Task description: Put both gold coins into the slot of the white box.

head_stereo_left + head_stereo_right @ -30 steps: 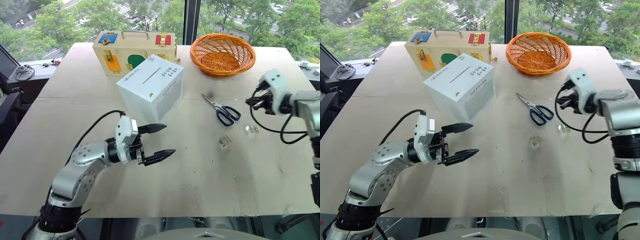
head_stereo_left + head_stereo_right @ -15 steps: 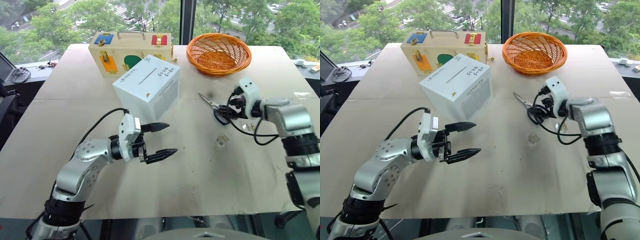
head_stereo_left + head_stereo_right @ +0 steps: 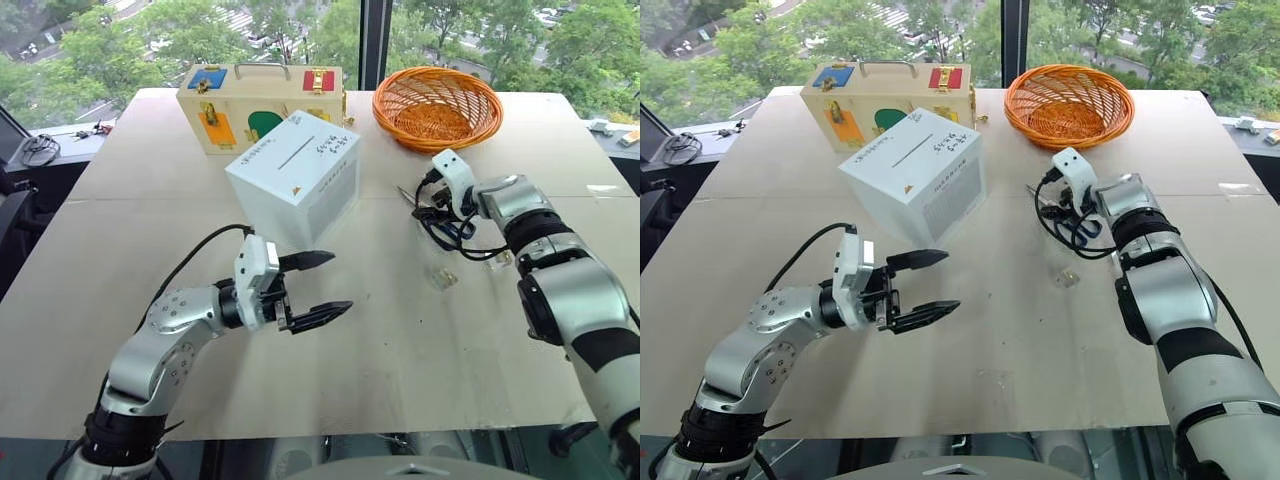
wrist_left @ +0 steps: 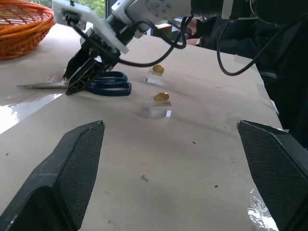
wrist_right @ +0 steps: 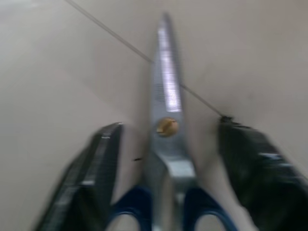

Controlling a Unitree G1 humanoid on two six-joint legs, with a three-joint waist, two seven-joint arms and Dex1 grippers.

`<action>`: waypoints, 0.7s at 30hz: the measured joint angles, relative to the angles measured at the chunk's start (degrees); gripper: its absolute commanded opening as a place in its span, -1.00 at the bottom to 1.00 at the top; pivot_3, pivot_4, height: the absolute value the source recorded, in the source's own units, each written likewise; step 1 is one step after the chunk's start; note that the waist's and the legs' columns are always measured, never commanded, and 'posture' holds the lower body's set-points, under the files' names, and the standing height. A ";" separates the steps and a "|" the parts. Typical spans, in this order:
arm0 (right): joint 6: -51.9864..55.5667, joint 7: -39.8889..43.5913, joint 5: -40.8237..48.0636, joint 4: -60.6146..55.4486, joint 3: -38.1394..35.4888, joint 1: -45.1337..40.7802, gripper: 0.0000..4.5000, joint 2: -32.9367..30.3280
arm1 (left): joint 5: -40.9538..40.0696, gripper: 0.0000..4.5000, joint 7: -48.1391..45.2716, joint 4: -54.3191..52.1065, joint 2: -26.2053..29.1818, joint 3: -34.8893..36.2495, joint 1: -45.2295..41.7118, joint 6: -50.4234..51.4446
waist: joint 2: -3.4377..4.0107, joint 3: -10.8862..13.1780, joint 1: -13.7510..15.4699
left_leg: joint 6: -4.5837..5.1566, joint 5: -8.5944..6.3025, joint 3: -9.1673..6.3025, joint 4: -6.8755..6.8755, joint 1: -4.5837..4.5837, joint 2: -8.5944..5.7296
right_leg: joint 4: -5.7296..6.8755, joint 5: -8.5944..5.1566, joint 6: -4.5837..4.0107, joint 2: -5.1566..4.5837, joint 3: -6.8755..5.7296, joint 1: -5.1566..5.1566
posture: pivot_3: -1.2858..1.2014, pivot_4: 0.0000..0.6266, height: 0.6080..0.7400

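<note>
Jaws spread, the right gripper [image 5: 166, 144] has come down from the right to straddle the scissors [image 5: 166, 120], while the coins [image 4: 161, 96] sit untouched; left gripper [image 3: 320, 285] stays wide open.

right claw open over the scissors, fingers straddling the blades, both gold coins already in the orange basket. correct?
Not quite. The gold coins aren't in the orange basket; in the left wrist view each sits on a small clear block on the table beside the scissors. The rest holds: the right wrist view shows the right claw open, fingers straddling the blades.

Right claw [image 3: 418, 200] over scissors [image 3: 440, 222]; left claw [image 3: 324, 285], fingers apart, below white box [image 3: 295, 176].
</note>
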 measured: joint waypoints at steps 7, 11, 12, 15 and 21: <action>-2.22 2.62 -3.46 0.86 1.52 -0.18 -0.85 0.47 | -0.03 1.00 1.44 -1.88 0.00 0.69 2.24 0.00 | -0.08 -0.21 0.34 | 0.00 0.00 -0.02 0.00 0.51 -0.06 | 0.00 -0.02 -0.02 -0.23 -0.01 0.42 | 0.03 -0.52 1.00; -3.30 4.41 -2.32 0.95 -0.96 -0.14 -0.85 -0.90 | -0.14 1.00 1.61 -1.89 0.01 0.72 1.87 0.15 | 0.06 -0.13 0.37 | 0.00 0.00 0.01 -0.03 0.30 -0.08 | 0.00 -0.02 -0.02 -0.24 -0.01 0.32 | 0.03 -0.52 1.00; -3.19 5.01 -2.09 0.88 -1.37 -0.12 -0.85 -1.60 | -0.18 1.00 1.62 -1.89 0.01 0.74 1.85 0.23 | 0.13 -0.08 0.48 | 0.00 0.00 0.01 -0.03 0.19 -0.09 | -0.01 -0.02 -0.02 -0.25 -0.01 0.24 | 0.03 -0.52 1.00; -0.02 9.97 0.03 -3.46 -3.80 0.08 -0.85 -6.85 | -0.64 1.00 1.65 -1.90 0.02 0.94 1.50 0.57 | 0.32 0.06 0.58 | 0.01 0.01 -0.02 0.07 -0.60 -0.11 | -0.01 0.00 0.01 -0.25 -0.05 -0.49 | 0.03 -0.52 1.00; 25.23 17.97 12.82 -42.54 -14.49 7.69 -0.85 -19.12 | -0.81 1.00 1.06 -1.58 -0.22 0.53 -2.47 1.52 | 0.50 0.21 0.51 | 0.00 -0.02 -0.16 -0.27 -0.69 -0.05 | -0.07 0.06 0.35 -0.15 -0.24 -0.61 | 0.03 -0.52 1.00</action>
